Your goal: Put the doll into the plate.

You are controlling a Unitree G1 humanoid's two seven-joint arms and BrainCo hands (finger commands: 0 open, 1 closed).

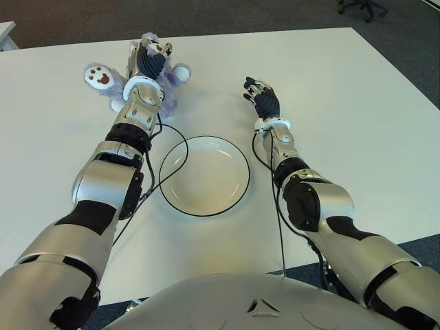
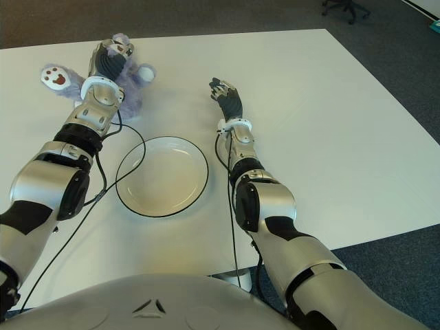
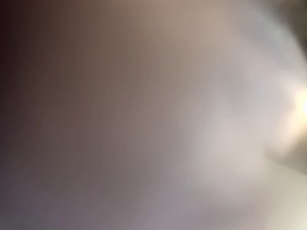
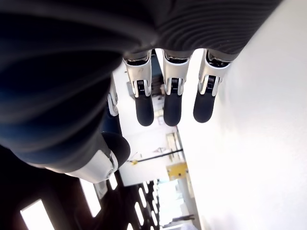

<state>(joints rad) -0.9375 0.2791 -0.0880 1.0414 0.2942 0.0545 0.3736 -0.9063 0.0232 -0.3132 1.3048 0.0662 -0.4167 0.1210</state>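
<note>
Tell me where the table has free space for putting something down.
The white table is bare right of the right hand and near the white black-rimmed plate, which is empty. It is crowded far left, where the left hand is on the purple plush doll.

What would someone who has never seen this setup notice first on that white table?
Probably the fluffy purple plush doll at the table's far left, one white paw pad turned up, with the robot's left hand laid over it. Next comes the round white plate with a dark rim, empty, between the two silver arms. The right hand shows to the plate's right, fingers relaxed and holding nothing.
</note>
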